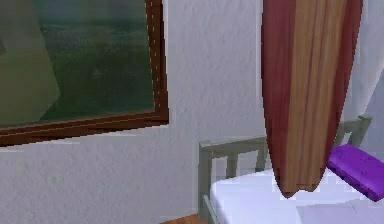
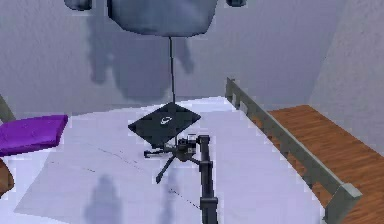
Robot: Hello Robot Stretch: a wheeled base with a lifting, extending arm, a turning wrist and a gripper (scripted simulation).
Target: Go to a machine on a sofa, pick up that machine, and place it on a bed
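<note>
A flat dark machine (image 2: 167,124), laptop-like, lies tilted on the white bed (image 2: 110,170) near its middle in the arm side view. The dark arm (image 2: 208,190) rises from the bottom edge. Its gripper (image 2: 154,166) sits just below the machine with its thin fingers pointing left over the sheet. I cannot tell whether it holds anything. A purple pillow (image 2: 30,133) lies at the bed's left end. In the forward view, the bed's corner (image 1: 250,195), its grey-green headboard (image 1: 232,153) and the purple pillow (image 1: 358,168) appear at the lower right.
A brown-framed window (image 1: 80,60) is set in the white wall ahead. A red and tan surfboard (image 1: 308,90) hangs over the bed's head. The grey bed rail (image 2: 270,125) runs down the bed's right side, with wooden floor (image 2: 330,140) beyond. A grey-blue object (image 2: 165,15) hangs overhead.
</note>
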